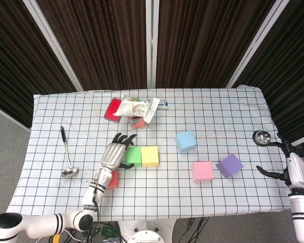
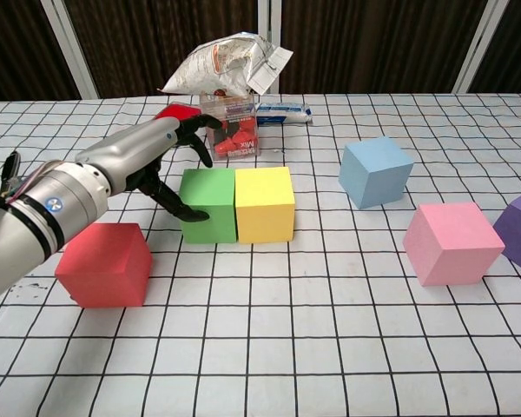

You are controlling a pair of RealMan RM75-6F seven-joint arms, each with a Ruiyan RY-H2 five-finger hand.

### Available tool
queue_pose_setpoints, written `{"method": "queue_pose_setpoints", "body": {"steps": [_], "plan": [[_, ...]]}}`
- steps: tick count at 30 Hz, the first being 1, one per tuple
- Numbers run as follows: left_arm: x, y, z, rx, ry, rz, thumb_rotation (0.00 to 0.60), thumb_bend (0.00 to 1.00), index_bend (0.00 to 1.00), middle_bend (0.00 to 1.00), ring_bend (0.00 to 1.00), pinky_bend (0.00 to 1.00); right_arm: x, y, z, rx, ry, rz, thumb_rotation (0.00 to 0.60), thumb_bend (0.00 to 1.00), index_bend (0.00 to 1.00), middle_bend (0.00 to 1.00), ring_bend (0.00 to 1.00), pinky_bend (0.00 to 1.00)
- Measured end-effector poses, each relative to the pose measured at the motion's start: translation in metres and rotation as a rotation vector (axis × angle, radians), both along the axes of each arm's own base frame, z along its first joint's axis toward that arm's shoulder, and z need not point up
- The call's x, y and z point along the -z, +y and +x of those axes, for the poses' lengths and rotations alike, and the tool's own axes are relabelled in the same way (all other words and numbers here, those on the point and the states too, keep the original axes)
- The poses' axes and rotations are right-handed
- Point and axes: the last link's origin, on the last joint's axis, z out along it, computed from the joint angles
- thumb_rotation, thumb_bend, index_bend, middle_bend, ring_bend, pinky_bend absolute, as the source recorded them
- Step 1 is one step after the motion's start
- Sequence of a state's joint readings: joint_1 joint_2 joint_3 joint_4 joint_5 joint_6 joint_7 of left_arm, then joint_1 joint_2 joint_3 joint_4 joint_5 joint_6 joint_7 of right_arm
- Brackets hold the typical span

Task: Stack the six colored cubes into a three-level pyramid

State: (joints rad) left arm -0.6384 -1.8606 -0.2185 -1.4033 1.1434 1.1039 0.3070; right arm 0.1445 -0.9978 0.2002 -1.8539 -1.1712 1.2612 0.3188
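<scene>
The green cube [image 1: 134, 156] and yellow cube [image 1: 149, 156] stand side by side, touching, near the table's middle. My left hand [image 1: 114, 151] is at the green cube's [image 2: 210, 208] left side with fingers spread; its thumb lies against the cube's lower left edge and it holds nothing. The red cube [image 2: 104, 265] sits under my left forearm, nearer the front. A blue cube [image 2: 376, 171], pink cube [image 2: 452, 243] and purple cube [image 1: 229, 165] stand apart on the right. At the table's right edge my right hand [image 1: 288, 168] hovers with fingers apart and empty.
A crumpled snack bag [image 1: 136, 107], a red packet [image 1: 113, 109] and a clear box [image 2: 230, 126] of red items lie behind the green cube. A ladle [image 1: 67, 152] lies at the left. A small metal cup [image 1: 262, 136] stands by my right hand.
</scene>
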Motion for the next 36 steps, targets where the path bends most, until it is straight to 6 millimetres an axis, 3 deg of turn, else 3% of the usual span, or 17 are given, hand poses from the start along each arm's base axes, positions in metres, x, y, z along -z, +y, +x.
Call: {"method": "queue_pose_setpoints", "body": {"steps": [23,36], "plan": [[-0.004,-0.0033,-0.0053,-0.015,0.036,-0.023,0.6,0.06,0.07,0.25,0.06,0.03,0.0025,-0.0001,-0.0013,0.003,0.0,0.009,0.6,0.06,0.0,0.25,0.05,0.0],[-0.0027,-0.0039,-0.0048,-0.022,0.045,-0.032,0.6,0.06,0.07,0.32,0.06,0.03,0.0037,-0.0005,-0.003,0.008,0.002,0.012,0.6,0.06,0.0,0.25,0.05,0.0]]}}
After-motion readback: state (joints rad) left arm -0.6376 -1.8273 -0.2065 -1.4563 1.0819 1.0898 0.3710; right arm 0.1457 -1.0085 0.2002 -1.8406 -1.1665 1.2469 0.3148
